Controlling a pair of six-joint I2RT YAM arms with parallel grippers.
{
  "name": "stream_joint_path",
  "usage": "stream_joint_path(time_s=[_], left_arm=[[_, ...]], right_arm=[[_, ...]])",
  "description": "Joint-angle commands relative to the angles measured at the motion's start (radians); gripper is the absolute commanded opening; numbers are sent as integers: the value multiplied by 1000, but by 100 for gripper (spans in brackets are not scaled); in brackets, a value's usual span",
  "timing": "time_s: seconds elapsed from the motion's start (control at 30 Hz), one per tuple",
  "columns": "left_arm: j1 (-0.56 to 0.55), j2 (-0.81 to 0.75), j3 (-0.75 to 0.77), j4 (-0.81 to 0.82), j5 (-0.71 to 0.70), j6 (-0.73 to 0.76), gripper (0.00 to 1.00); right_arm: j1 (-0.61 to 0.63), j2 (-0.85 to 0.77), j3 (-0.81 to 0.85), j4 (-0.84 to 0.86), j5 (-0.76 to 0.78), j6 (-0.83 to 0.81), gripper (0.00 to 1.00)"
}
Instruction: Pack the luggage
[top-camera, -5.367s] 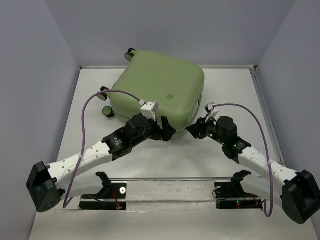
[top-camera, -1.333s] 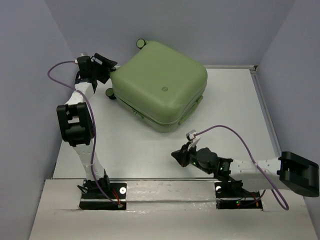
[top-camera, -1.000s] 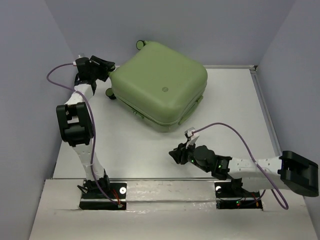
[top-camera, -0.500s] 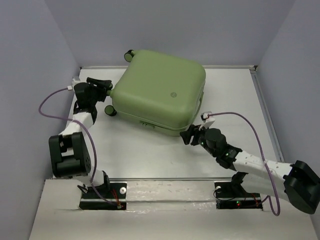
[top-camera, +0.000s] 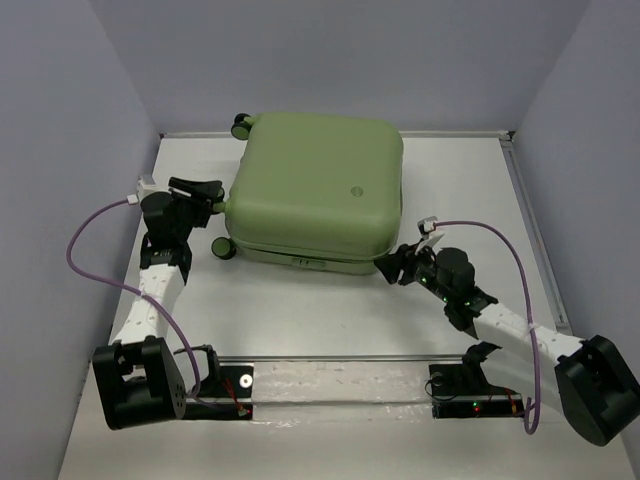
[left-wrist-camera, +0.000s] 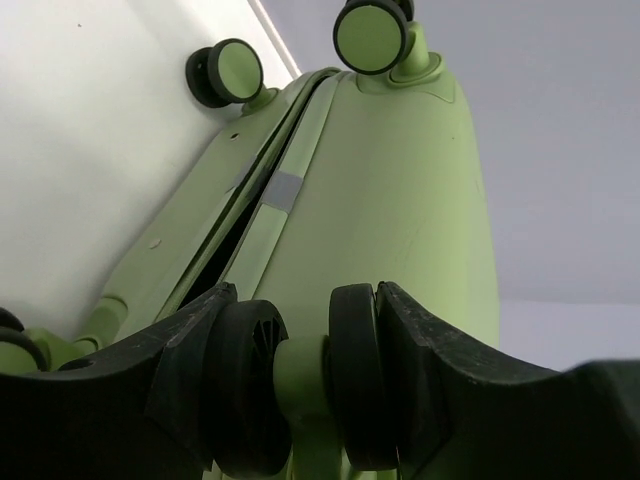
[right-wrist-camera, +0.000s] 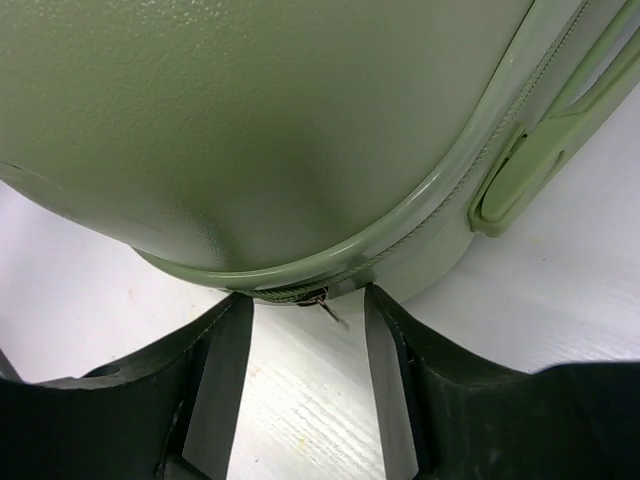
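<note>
Left wrist view: left pincer (left-wrist-camera: 300, 345) pinches a pair of black-tyred wheels (left-wrist-camera: 352, 380) of the rounded luggage (left-wrist-camera: 400, 200).

A robotics lab bench, boxed in as a test cell.
Two white-and-black robot arms, the left arm (top-camera: 150, 290) and the right arm (top-camera: 510, 325), are bolted to a metal rail (top-camera: 340, 382) at the near edge of a white table (top-camera: 320, 315). Plain grey-lilac panel walls (top-camera: 60, 150) close the table in on three sides. Purple cables (top-camera: 72, 250) loop off each arm, and small green lights glow on the right one.
</note>
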Motion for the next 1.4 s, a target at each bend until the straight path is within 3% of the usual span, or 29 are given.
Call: stream_joint_path(time_s=[0.0,0.27,0.37,0.53,0.67,0.77,0.83,1.0,1.07,1.2,1.3,1.37], left_arm=[[-11,-35,33,27,82,210,6],[-11,-15,-21,68,83,176,6],[-13,-19,-50,106,74,149,6],[-13,-10,-75,119,62,159,6],[-18,-2,-98,149,68,141,6],[-50,-8,-107,160,59,135,6],[-86,-18,-113,165,40,130,6],[-177,-45,-133,169,-3,126,6],[-186,-65,-141,166,0,133,6],[-186,-122,-156,128,-1,164,6],[-188,-137,-170,126,16,165,6],[-205,-142,-178,123,22,176,6]], right_arm=[[-8,12,-11,100,-28,-33,44],[-8,139,-7,224,-54,-22,40],[-8,151,-17,281,-45,-4,32],[-8,177,-17,324,-52,-2,8],[-8,203,-23,367,-86,39,7],[129,197,-31,346,53,79,7],[337,197,12,269,289,84,7],[536,392,216,119,458,105,7],[523,400,242,77,493,116,7],[321,178,172,36,245,127,7],[143,38,195,-99,155,64,7],[101,-16,248,-197,57,4,7]])
